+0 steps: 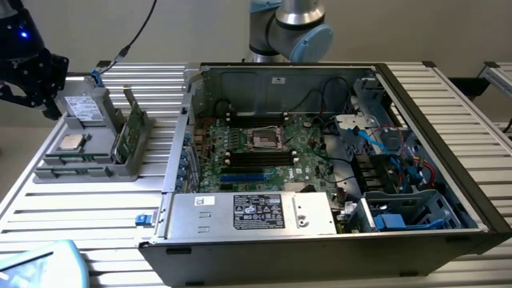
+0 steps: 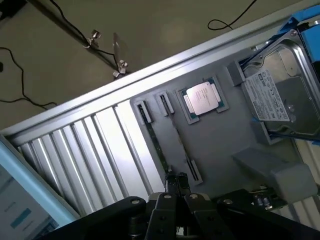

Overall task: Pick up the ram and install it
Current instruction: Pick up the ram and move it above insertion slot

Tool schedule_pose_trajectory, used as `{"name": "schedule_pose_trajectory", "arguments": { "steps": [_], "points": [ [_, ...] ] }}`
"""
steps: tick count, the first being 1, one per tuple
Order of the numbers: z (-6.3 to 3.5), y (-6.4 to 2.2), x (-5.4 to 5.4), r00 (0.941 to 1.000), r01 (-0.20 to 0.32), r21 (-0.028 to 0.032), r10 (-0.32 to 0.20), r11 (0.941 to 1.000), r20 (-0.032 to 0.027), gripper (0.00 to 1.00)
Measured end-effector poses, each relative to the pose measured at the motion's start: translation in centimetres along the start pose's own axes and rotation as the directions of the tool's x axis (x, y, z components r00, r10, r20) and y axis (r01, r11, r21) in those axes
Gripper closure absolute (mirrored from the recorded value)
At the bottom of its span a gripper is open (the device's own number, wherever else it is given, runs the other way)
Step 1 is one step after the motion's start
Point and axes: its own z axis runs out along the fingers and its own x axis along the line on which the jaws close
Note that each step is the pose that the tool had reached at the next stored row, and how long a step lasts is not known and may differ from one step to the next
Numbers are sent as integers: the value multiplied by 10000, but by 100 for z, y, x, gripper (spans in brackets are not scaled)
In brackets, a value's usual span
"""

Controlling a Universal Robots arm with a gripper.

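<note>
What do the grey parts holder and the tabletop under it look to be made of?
The grey parts holder looks like matte plastic, possibly printed: even dull grey, no glints. The tabletop looks like bare aluminium: silvery ribbed slats with bright reflections.

An open computer case (image 1: 448, 240) sits on a slatted metal table (image 1: 80, 210) with its motherboard (image 1: 308, 144) exposed. A processor socket (image 1: 264, 138) lies mid-board, with black slots (image 1: 260, 157) and a blue slot (image 1: 242, 177) toward the silver power supply (image 1: 252, 213). At the exterior view's left, a grey holder (image 1: 80, 175) carries a processor chip (image 1: 72, 142), a hard drive (image 1: 84, 108) and an upright green board (image 1: 132, 135) (metal bracket at its far end). The gripper (image 1: 50, 110) hangs beside the hard drive.
</note>
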Motion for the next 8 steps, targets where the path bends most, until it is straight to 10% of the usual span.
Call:
{"name": "schedule_pose_trajectory", "arguments": {
  "steps": [8],
  "points": [
    [11, -1, 0, 9893, 1455, 1, -1455, 9894, 84, 89]
  ]
}}
